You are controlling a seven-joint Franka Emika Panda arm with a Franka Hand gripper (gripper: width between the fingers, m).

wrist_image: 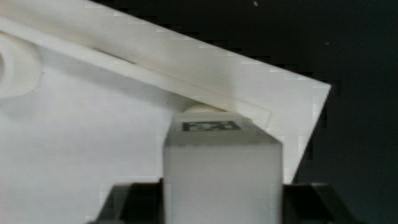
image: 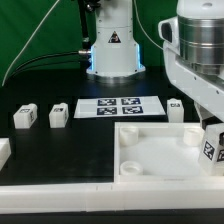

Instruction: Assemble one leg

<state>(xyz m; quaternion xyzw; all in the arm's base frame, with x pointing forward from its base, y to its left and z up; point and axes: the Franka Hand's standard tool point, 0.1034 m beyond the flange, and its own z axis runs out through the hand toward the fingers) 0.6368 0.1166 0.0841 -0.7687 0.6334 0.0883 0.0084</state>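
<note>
My gripper (image: 208, 128) is shut on a leg (image: 212, 147), a white square post with black-and-white tags, held at the right corner of the large white panel (image: 150, 160). In the wrist view the leg (wrist_image: 222, 160) stands between my dark fingers (wrist_image: 139, 203), my gripper (wrist_image: 221, 205) shut on it. Its tagged far end touches the panel (wrist_image: 107, 110) just inside that corner. Three more legs lie on the black table: two at the exterior view's left (image: 24, 116) (image: 57, 115) and one at the right (image: 175, 108).
The marker board (image: 120, 106) lies behind the panel, in front of the robot base (image: 113, 50). A white block (image: 3, 152) sits at the left edge and a long white bar (image: 60, 192) runs along the front. Green backdrop behind.
</note>
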